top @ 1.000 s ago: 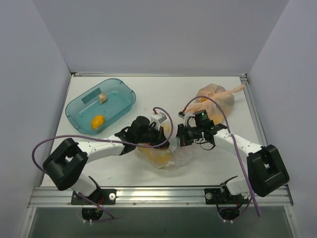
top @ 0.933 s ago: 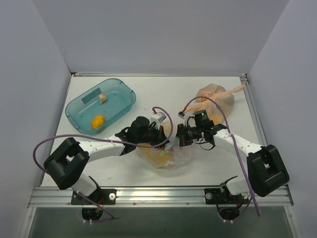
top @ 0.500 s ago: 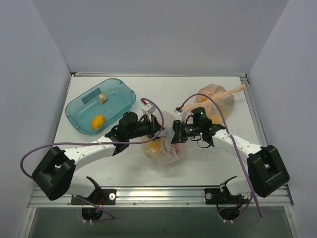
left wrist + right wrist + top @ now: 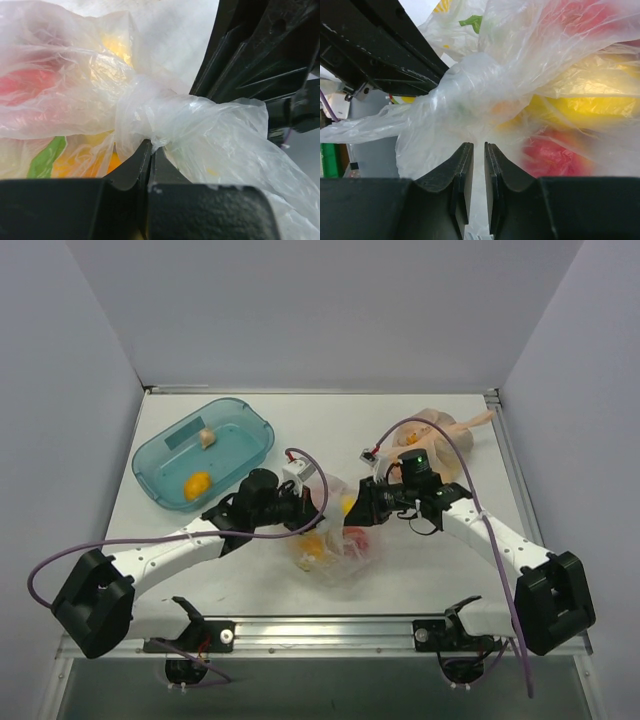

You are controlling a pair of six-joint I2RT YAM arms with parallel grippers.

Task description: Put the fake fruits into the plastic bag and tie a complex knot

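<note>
your clear plastic bag (image 4: 338, 552) lies on the table (image 4: 240, 580) to the right of the teal tray (image 4: 262, 426) and a little nearer the arm bases, close to the tray but not touching it. through its film you can see the fruits (image 4: 551, 156): red and yellow show in the right wrist view, and a green strip with more red and yellow in the left wrist view. the neck is gathered into a knot (image 4: 142, 117), a tight twisted lump with a loose clear tail running off to one side. your left gripper (image 4: 151, 148) reaches in from the tray's side; its fingers are pressed together and pinch film right under the knot. your right gripper (image 4: 479, 146) comes at the bag from the side away from the tray; its fingers stand a narrow slit apart, with the knot just above the tips and film showing pale through the slit, though you cannot tell whether that film touches them. one orange fruit (image 4: 197, 485) sits inside the tray, at its near end. a tied peach-orange bag (image 4: 440, 435) rests well apart from the tray, far off to its right, beyond the right arm.
</note>
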